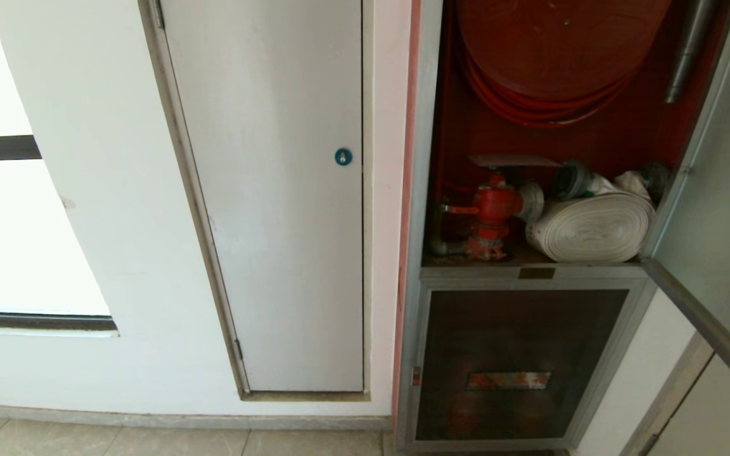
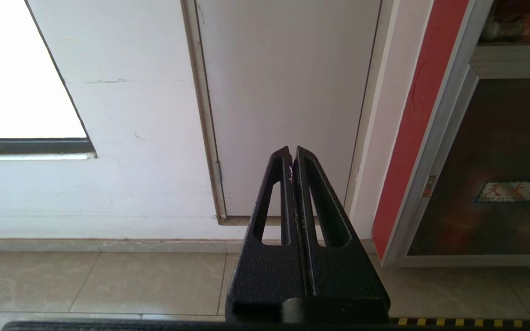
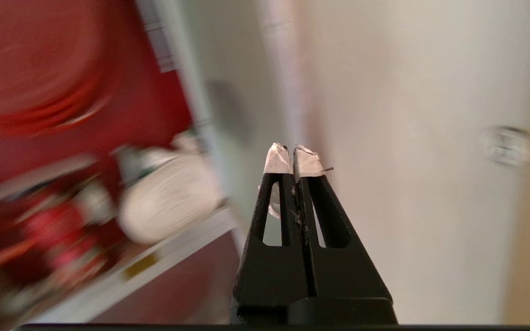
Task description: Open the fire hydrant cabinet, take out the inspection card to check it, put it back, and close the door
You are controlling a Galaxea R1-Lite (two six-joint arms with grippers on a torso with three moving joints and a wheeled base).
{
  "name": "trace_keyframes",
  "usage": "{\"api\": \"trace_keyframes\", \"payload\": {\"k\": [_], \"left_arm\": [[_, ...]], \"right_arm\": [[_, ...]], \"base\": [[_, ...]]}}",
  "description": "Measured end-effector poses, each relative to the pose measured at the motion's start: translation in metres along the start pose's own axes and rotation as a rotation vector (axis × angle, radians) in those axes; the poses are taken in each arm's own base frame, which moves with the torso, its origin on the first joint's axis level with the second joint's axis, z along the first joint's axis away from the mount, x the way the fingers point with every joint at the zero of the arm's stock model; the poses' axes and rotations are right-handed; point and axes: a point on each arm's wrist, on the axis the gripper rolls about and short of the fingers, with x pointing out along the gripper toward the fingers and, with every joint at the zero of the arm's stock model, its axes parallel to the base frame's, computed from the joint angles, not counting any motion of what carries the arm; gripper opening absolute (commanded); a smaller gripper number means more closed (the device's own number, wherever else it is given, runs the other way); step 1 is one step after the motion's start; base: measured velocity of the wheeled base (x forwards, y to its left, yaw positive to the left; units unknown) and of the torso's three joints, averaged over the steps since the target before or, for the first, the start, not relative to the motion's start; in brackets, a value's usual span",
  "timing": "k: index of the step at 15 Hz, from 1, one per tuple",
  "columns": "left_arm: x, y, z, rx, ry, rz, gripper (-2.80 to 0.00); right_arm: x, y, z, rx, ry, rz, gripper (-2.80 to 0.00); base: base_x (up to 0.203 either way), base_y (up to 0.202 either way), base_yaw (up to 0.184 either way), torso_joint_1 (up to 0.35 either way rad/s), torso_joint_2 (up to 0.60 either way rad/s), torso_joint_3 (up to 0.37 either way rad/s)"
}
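Two claws: both shut tight on nothing; neither arm shows in the head view.
Right claw [image 3: 294,158]: taped tips pressed together, empty, pointed at the edge of the open door with the red cabinet interior off to one side; judged to be on its way toward the card.
Left claw [image 2: 291,156]: tips together, empty, parked low, facing the white panel [image 2: 288,92] and floor tiles [image 2: 99,280]; no part in the work, by the look of it.
Door [image 1: 720,240]: swung open to the right, glass seen at an angle, so the opening step looks done.
Fire hydrant cabinet [image 1: 417,190]: upper bay exposed, red inside.
Inspection card [image 1: 514,161]: pale flat sheet lying level on top of the red valve [image 1: 492,212], within easy reach from the front.
Hose reel [image 1: 555,50]: fills the top of the bay.
Rolled hose [image 1: 593,228]: white, on its side, just right of the valve.
Lower panel [image 1: 517,364]: dark glass, orange-red label, closed.
White panel, head view: blue lock [image 1: 343,156], left of the cabinet, not involved.
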Motion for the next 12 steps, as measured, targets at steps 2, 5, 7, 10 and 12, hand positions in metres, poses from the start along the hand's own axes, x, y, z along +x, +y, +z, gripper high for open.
{"api": "trace_keyframes", "payload": {"k": [2,5,7,10,12], "left_arm": [[0.0,0.0,0.0,0.0,0.0,0.0,-2.8],[0.0,0.0,0.0,0.0,0.0,0.0,-2.8],[0.0,0.0,0.0,0.0,0.0,0.0,-2.8],[0.0,0.0,0.0,0.0,0.0,0.0,-2.8],[0.0,0.0,0.0,0.0,0.0,0.0,-2.8]], "right_arm": [[0.005,0.003,0.002,0.007,-0.006,-0.099,-2.8],[0.01,0.005,0.0,0.019,-0.021,-0.224,-2.8],[0.015,0.008,-0.007,0.035,-0.049,-0.274,-2.8],[0.025,0.012,-0.023,0.043,-0.101,-0.348,-2.8],[0.03,0.011,-0.034,0.036,-0.139,-0.374,-2.8]], "base": [[0.0,0.0,0.0,0.0,0.0,0.0],[0.0,0.0,0.0,0.0,0.0,0.0],[0.0,0.0,0.0,0.0,0.0,0.0],[0.0,0.0,0.0,0.0,0.0,0.0],[0.0,0.0,0.0,0.0,0.0,0.0]]}}
